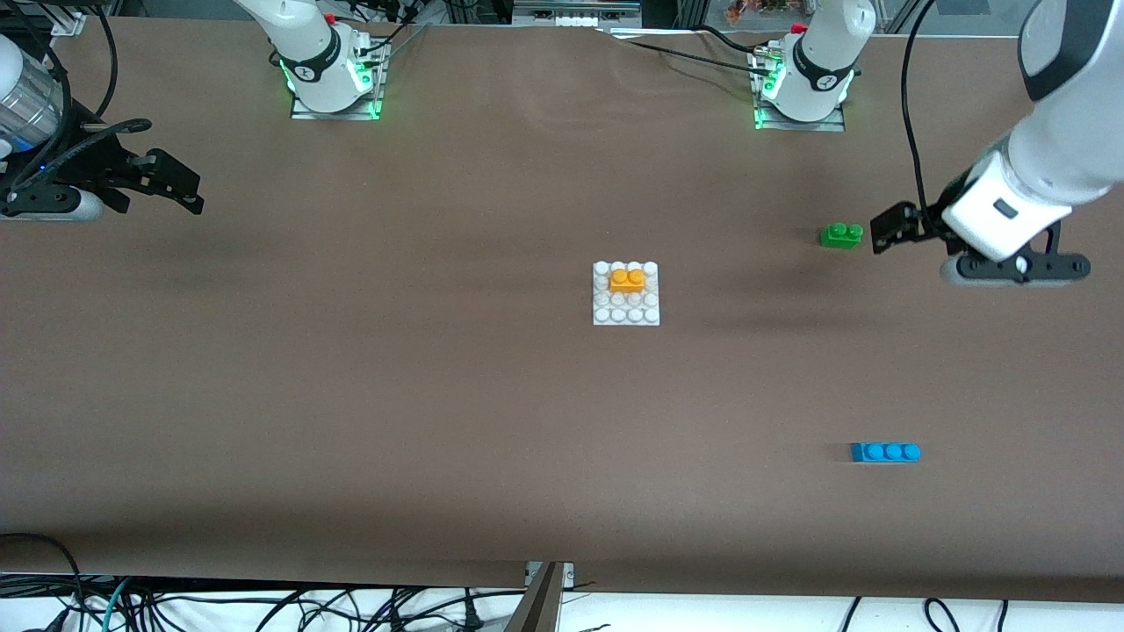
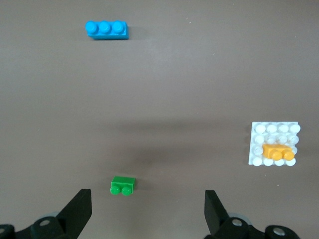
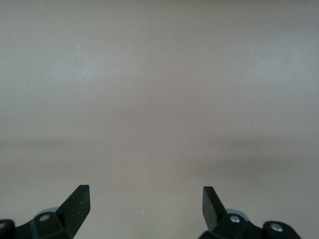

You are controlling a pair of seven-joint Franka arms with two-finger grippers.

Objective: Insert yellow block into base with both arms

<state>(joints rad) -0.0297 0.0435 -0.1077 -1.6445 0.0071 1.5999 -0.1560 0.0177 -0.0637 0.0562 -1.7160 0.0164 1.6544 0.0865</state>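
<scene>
The yellow block (image 1: 628,280) sits on the white studded base (image 1: 625,314) in the middle of the table, on the rows of the base farther from the front camera; both show in the left wrist view, the yellow block (image 2: 278,152) on the base (image 2: 266,130). My left gripper (image 1: 889,230) hangs open and empty at the left arm's end of the table, beside the green brick (image 1: 841,234); its own view shows the left gripper (image 2: 148,209) with wide jaws. My right gripper (image 1: 180,183) hangs open over bare table at the right arm's end, the right gripper (image 3: 146,206) holding nothing.
A green two-stud brick (image 2: 123,185) lies on the table close to my left gripper. A blue three-stud brick (image 1: 885,452) lies nearer the front camera, toward the left arm's end; it also shows as the blue brick (image 2: 106,29). Cables run along the table's front edge.
</scene>
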